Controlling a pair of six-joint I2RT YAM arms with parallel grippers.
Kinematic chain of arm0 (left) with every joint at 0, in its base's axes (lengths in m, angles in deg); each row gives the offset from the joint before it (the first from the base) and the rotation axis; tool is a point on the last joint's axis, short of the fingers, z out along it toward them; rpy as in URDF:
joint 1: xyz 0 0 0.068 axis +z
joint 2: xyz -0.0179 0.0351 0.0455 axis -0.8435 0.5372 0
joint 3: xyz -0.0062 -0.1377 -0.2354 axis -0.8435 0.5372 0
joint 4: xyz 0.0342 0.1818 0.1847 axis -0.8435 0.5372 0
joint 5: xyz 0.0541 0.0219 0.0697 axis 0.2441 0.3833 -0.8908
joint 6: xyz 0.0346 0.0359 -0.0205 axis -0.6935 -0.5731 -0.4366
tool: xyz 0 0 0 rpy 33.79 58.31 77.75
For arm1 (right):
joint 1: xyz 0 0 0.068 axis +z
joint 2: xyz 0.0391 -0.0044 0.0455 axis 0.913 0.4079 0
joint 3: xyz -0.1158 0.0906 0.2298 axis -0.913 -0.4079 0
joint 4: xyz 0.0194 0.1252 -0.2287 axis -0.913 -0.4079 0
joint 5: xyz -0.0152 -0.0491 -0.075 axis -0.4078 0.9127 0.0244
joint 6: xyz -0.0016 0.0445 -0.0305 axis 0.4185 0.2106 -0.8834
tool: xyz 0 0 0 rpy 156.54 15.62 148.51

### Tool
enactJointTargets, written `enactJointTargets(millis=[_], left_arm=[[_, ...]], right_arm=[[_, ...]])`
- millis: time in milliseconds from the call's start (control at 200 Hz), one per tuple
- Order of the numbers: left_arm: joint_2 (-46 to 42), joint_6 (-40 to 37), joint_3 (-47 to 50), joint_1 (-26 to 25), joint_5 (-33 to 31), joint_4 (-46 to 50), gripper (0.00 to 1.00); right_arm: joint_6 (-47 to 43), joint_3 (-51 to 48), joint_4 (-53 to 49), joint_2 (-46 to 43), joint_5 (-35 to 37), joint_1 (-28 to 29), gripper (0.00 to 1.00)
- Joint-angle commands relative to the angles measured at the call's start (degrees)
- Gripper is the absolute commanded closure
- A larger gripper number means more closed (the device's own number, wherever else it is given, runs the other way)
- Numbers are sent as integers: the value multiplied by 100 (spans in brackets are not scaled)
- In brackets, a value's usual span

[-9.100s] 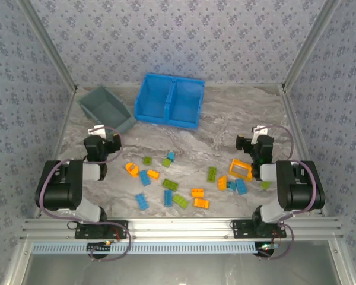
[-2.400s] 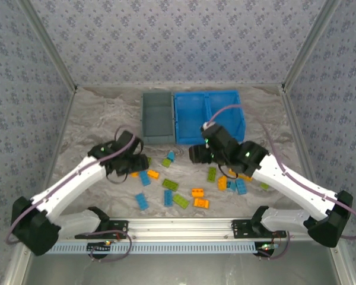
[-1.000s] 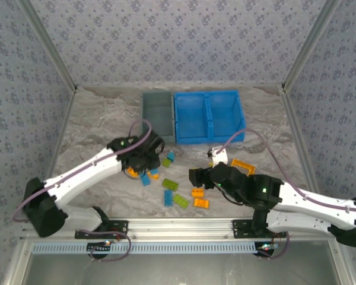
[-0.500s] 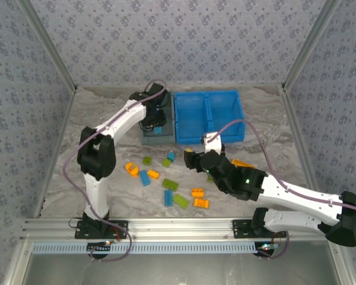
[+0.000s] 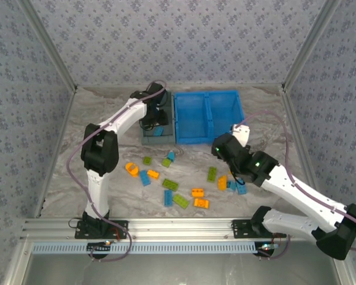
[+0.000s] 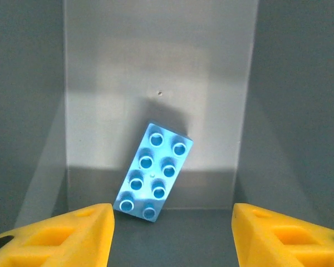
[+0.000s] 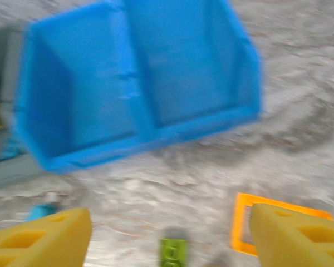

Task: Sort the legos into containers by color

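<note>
Marbled tabletop, legos strewn. I see L gripper spread wide over grey bin, blue brick just ahead; R gripper wide too, blue bin ahead.

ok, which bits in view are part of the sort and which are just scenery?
Part of the job:
- blue brick, lying in the grey bin
- blue two-part bin
- loose bricks in blue, green and orange
- orange frame
- left gripper and right gripper, both open

Just there:
- table
- patterned walls
- metal rail
</note>
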Motion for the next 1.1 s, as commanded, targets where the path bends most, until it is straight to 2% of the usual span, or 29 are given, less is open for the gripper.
enactJointTargets(millis=[0, 70, 175, 390, 570, 690, 974, 1094], left_arm=[[-949, 26, -12, -188, -205, 61, 42], [-1476, 48, 364, -425, -307, -168, 42], [-2250, -52, 1109, -1096, -387, -635, 36], [-3179, 118, 2709, -2701, 119, -1941, 33], [-3389, 421, 3515, -3968, -309, -2861, 32], [-3243, 437, 3656, -4524, -585, -3267, 31], [-2833, 48, 3299, -5094, -871, -3657, 29], [-2530, -146, 2955, -5284, -977, -3470, 29]], right_arm=[[798, -149, -1424, -242, -326, -571, 31], [843, -451, -1641, -396, -672, -1128, 33], [499, -1028, -1356, -575, -1539, -2050, 39], [-356, -1777, -362, -243, -2843, -3452, 44], [-727, -1919, 117, 286, -3102, -3819, 46], [-853, -1997, 318, 514, -3126, -4040, 50], [-1109, -1922, 720, 1253, -3263, -4285, 59], [-1146, -1916, 829, 1431, -3224, -4325, 69]])
